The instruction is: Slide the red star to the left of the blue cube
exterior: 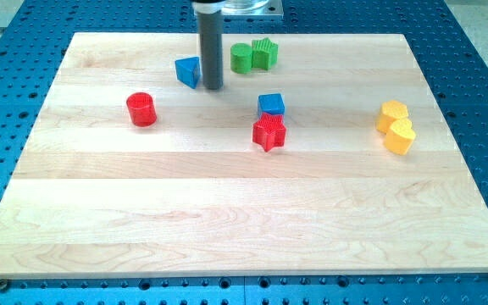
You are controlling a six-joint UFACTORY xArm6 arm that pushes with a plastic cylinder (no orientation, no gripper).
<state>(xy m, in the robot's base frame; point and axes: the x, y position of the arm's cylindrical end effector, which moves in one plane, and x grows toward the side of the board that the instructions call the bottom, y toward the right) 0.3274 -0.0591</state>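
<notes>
The red star (269, 132) lies near the board's middle, touching the blue cube (271, 104) just above it in the view. My tip (213, 87) is at the view's upper middle, up and to the left of both blocks. It stands right beside a blue triangular block (188, 71), on that block's right.
A red cylinder (141, 109) sits at the view's left. Two green blocks (253, 56) sit side by side near the top edge. Two yellow blocks (396, 126) sit together at the view's right. The wooden board (227, 220) rests on a blue perforated table.
</notes>
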